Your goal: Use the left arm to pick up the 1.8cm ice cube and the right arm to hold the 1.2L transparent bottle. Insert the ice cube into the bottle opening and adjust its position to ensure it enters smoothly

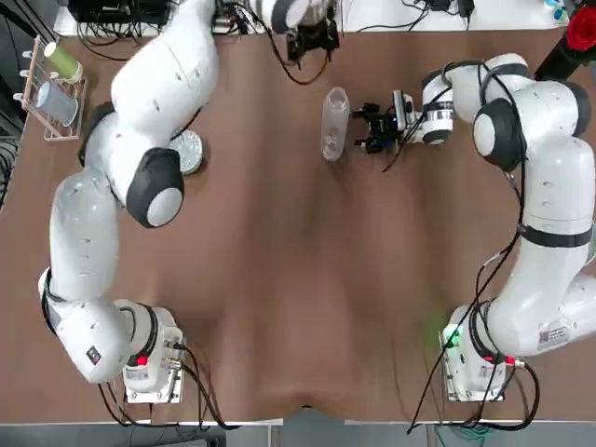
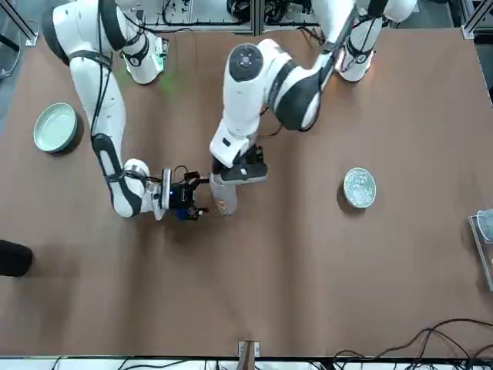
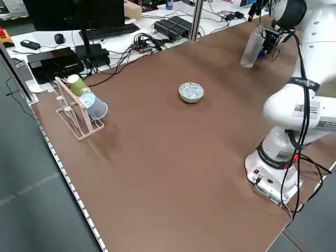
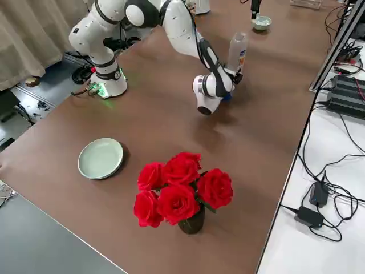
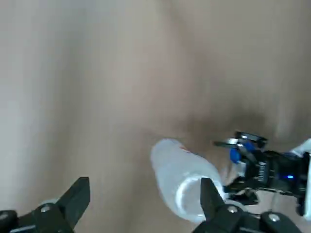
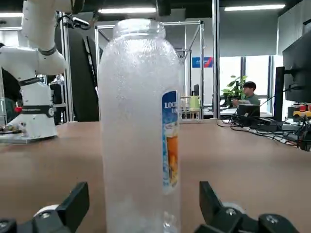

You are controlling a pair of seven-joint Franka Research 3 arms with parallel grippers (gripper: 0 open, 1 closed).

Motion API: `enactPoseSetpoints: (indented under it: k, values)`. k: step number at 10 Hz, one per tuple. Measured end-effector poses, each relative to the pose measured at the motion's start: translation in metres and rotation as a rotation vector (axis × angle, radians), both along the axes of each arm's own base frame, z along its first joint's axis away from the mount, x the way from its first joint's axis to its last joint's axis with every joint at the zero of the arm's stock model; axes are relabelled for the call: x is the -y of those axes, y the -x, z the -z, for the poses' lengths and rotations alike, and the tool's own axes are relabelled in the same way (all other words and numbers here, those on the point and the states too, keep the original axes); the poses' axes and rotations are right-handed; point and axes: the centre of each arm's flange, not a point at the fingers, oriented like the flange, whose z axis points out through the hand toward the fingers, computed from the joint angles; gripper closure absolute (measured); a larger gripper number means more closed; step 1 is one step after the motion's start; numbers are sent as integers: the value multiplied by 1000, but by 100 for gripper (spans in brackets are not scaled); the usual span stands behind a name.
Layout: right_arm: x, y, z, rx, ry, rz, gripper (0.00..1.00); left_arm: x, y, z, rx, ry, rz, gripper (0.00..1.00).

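Above the far half of the desk, right of its middle, the left gripper with fingers spread, close over the bottle. Hidden beneath it in the front view: the bottle's neck and mouth. Down beside the bottle, toward the desk's right edge, the right gripper, fingers spread too, with gaps visible on both sides of the bottle. Upright on the desk, clear and clouded inside, with a blue and orange label partly turned away. Cut off by the lower edge of the right wrist view: the bottle's base. Too small to make out anywhere: any single ice cube, though ice in a pale bowl near the desk's far left part.

Brown and smooth underneath, with soft shadows around the bottle. At the far left corner, a wire rack with a blue cup and a green cup. Near the right edge, a pale green plate, mostly covered by the right arm from overhead. At the far right corner, red roses in a dark pot. Beyond the far edge, a white table with monitors and tangled cables. Farther back, a seated person, partly hidden by equipment.
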Motion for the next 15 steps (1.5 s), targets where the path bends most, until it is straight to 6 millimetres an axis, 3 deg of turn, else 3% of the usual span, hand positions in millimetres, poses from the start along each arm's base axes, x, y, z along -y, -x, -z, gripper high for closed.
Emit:
enactPoseSetpoints:
  k: [4,6,8,9,10,12,15]
  values:
    - [70,-44,-39,-51,88,-93,0,-88,-22,-46,-52,-46,40,0]
    - [90,-49,-49,-131,153,-125,0,-129,-31,-65,-76,-52,52,0]
    - [123,-58,-60,-210,258,-136,0,-170,-40,-83,-79,-55,43,0]
    - [141,-67,-76,-243,333,-150,0,-191,-41,-92,-80,-56,44,0]
    - [157,-76,-105,-279,419,-160,0,-210,-40,-98,-81,-59,47,0]
    - [187,-83,-182,-379,621,-147,0,-248,-37,-107,-83,-68,67,0]
    - [206,-74,-295,-515,904,-27,0,-312,-26,-122,-78,-82,133,0]
